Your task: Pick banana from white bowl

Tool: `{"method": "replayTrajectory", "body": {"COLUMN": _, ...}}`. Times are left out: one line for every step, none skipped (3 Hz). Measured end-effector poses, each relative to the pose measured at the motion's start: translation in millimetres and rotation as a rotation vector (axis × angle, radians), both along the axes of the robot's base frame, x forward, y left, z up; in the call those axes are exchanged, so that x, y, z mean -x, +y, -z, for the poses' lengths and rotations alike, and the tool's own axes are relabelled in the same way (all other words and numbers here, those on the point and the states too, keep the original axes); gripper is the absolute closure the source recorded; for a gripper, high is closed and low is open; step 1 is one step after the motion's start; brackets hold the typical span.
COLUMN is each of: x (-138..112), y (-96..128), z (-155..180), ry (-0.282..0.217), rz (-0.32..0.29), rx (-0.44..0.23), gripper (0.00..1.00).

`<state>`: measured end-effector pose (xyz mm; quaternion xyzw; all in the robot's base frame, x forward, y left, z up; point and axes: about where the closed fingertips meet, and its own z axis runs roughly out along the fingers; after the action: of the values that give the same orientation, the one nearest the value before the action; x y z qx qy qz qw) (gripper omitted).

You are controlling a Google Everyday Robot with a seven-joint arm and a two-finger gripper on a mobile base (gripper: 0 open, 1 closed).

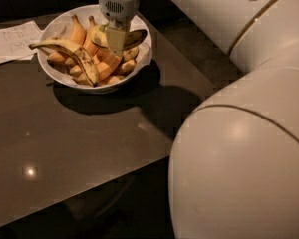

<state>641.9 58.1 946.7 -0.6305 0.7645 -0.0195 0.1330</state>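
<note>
Above the smooth, round white bowl [89, 87] heaped with curved orange-yellow bananas, the gripper [114, 44] holds its jaws closed on the freckled banana [134, 36], its middle hidden by the fingers, while the bulky pale arm [239, 133] fills the right side and the glossy dark table [89, 143] offers room in front.

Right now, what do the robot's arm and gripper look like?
The arm has big, smooth, cream-white rounded shells with thin dark seam lines and one small dark hole near the top. No cables show. The gripper, over the white bowl, has a white cylindrical housing with a small vent grille.
</note>
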Motion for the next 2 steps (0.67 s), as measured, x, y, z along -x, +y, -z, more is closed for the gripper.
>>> {"method": "replayTrajectory", "body": {"x": 8, "y": -1, "z": -12, "ry": 0.009, "rz": -0.011, "rx": -0.022, "gripper": 1.0}}
{"method": "replayTrajectory", "body": {"x": 26, "y": -14, "z": -27, "ry": 0.032, "rz": 0.028, "rx": -0.065, "gripper": 1.0}}
